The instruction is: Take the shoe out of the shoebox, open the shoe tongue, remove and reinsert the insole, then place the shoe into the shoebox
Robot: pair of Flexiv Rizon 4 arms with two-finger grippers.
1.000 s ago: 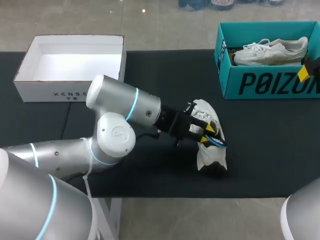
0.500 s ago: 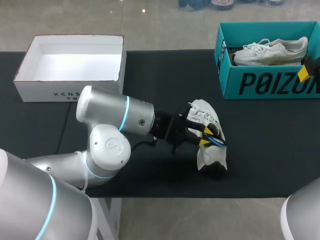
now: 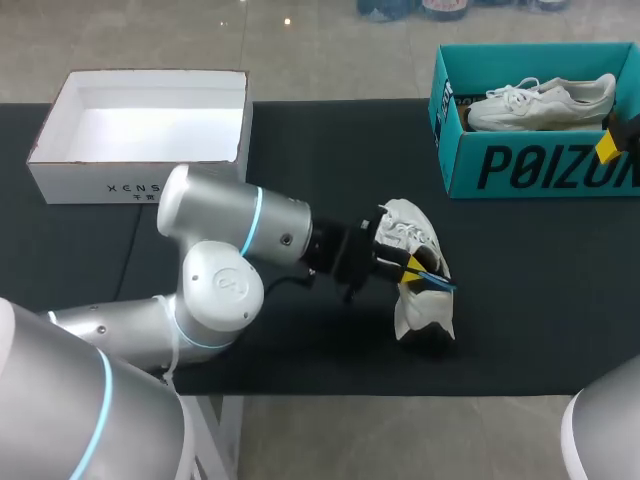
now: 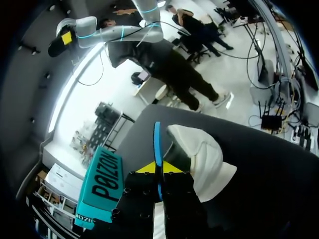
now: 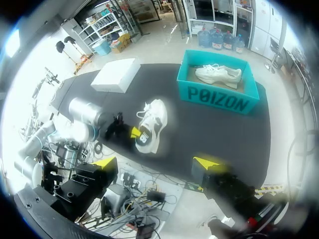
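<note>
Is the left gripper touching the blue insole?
Touching. In the left wrist view, both yellow tips of the left gripper press the thin blue insole from either side, beside the shoe.

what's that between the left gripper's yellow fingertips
A thin blue insole, held edge-on between both tips of the left gripper, beside the white shoe. The left wrist view shows it.

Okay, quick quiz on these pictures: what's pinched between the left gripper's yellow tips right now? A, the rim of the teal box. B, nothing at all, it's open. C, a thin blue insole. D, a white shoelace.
C: in the left wrist view the left gripper has both yellow tips closed against a thin blue insole, seen edge-on, beside the white shoe that lies on the black table.
</note>
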